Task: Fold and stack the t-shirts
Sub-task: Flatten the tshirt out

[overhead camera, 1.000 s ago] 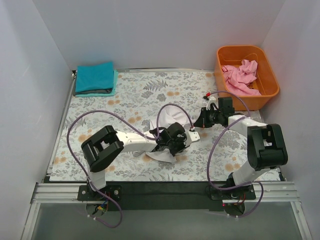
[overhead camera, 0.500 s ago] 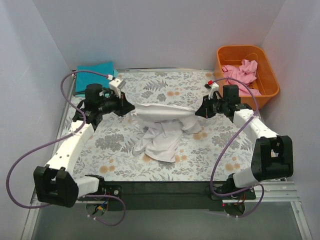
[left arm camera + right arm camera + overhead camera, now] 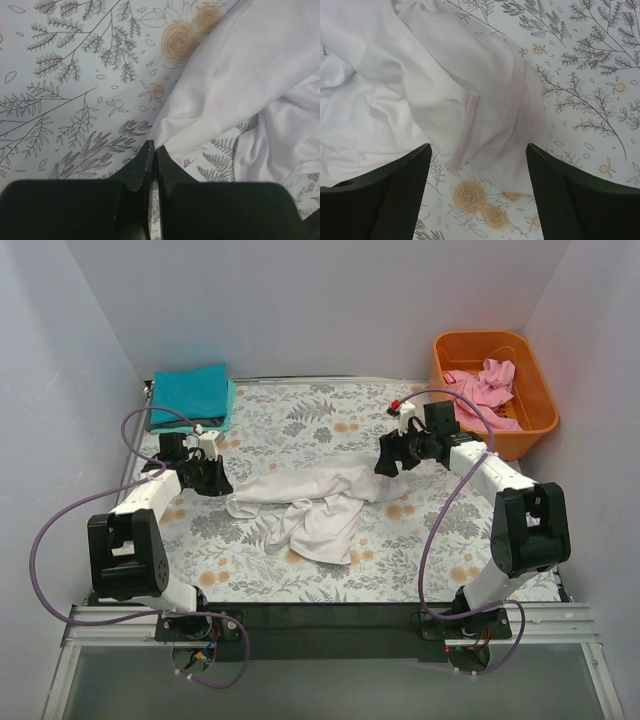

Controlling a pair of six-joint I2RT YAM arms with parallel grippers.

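Floral table (image 3: 300, 420), white t-shirt (image 3: 320, 502) corner maybe in left pincer (image 3: 152, 148)

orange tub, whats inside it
A crumpled pink t-shirt lies in the orange tub, with bare orange plastic showing along the far side. Anything under the shirt is covered and cannot be seen.

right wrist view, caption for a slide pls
Open right gripper above a hemmed edge of the white t-shirt on the floral table cover.
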